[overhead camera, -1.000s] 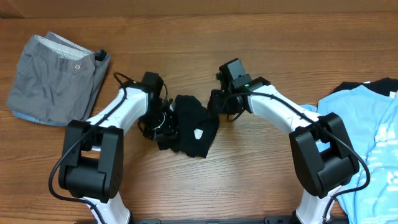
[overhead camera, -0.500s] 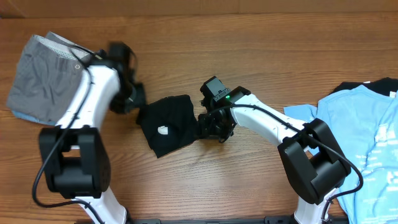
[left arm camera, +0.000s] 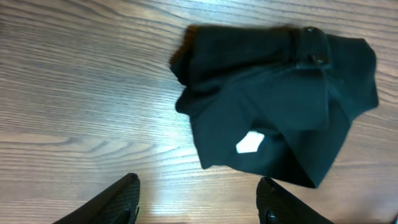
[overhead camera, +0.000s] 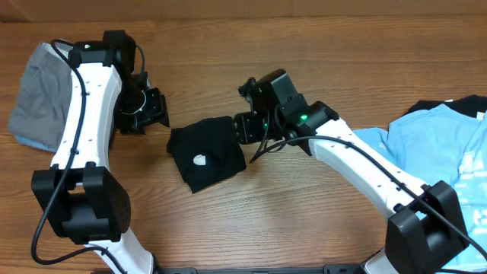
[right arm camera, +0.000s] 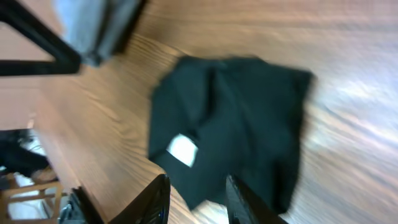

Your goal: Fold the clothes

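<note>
The black garment (overhead camera: 205,156), folded into a small packet with a white tag facing up, lies flat on the wooden table between the two arms. My left gripper (overhead camera: 148,113) hovers to its upper left, open and empty. In the left wrist view its fingertips (left arm camera: 124,196) stand wide apart over bare wood, and the black garment (left arm camera: 280,99) lies beyond them. My right gripper (overhead camera: 243,128) is at the packet's right edge. Its jaws (right arm camera: 196,199) are apart above the black garment (right arm camera: 230,124), holding nothing.
Grey shorts (overhead camera: 38,99) lie folded at the far left, behind my left arm. A light blue T-shirt (overhead camera: 449,160) lies at the right edge over another dark garment (overhead camera: 437,105). The grey shorts (right arm camera: 99,25) also show in the right wrist view.
My left gripper let go of the black garment, opened and swung up and to the left. The garment slid left and now lies flat; my right gripper followed to its right edge.
</note>
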{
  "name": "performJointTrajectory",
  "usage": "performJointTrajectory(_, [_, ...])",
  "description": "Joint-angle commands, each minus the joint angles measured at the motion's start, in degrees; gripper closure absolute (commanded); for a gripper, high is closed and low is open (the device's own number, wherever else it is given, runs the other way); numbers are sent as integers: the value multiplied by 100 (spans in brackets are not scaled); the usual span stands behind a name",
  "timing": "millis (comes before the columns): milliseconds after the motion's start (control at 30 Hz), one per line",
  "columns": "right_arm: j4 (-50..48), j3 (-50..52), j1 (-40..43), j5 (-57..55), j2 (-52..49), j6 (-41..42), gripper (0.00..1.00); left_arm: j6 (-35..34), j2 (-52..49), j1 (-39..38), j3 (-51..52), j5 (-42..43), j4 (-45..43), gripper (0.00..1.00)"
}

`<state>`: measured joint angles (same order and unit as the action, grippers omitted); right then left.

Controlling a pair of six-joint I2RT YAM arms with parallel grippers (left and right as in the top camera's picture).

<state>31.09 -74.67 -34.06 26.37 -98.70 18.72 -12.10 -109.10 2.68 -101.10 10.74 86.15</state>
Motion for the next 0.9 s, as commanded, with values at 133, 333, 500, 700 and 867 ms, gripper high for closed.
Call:
performJointTrajectory(133, [-284, 9, -262, 269, -892, 52, 67, 280, 15, 42, 343, 286, 103, 33])
performJointTrajectory(333, [258, 9, -177, 70, -1725, 472, 71, 317, 15, 42, 1180, 393, -184, 32])
performJointTrajectory(500, [527, 9, -177, -444, -1751, 570, 71, 315, 15, 42, 1996, 734, -791, 32])
performJointTrajectory(700, [573, 7, -144, -444, -1746, 549, 71, 313, 15, 42, 2806, 1172, -1705, 31])
performJointTrajectory(867, [597, 7, -151, -424, -1746, 529, 71, 258, 13, 61, 3473, 1974, -2691, 26])
